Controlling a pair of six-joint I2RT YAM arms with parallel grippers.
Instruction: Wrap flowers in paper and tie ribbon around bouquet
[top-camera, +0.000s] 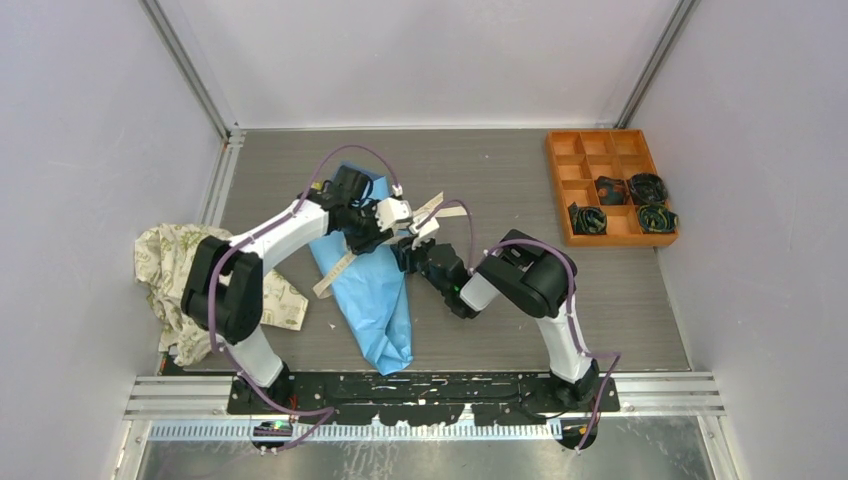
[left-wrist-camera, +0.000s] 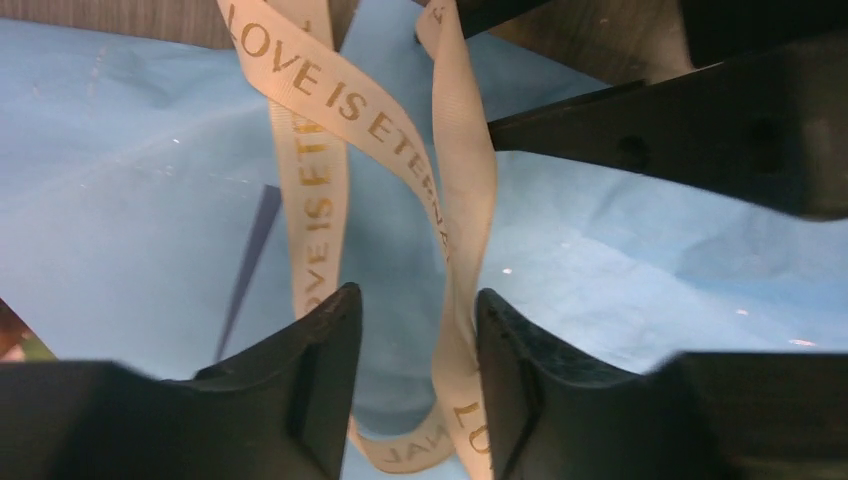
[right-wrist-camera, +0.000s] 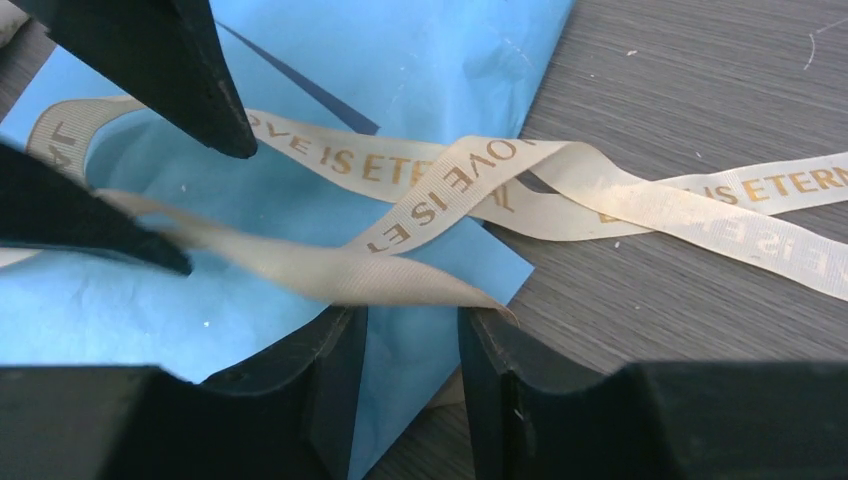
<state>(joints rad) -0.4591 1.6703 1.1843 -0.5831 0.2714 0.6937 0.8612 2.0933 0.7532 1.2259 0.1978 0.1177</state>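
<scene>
Left tool (left-wrist-camera: 415, 295) and right tool (right-wrist-camera: 408, 318) stand released; ribbon (left-wrist-camera: 318, 190) runs through left tool's gap.

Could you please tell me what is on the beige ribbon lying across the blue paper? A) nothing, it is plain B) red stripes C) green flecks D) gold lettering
D: in the right wrist view the ribbon carries gold capitals, LOVE IS legible, where it crosses the paper.
</scene>
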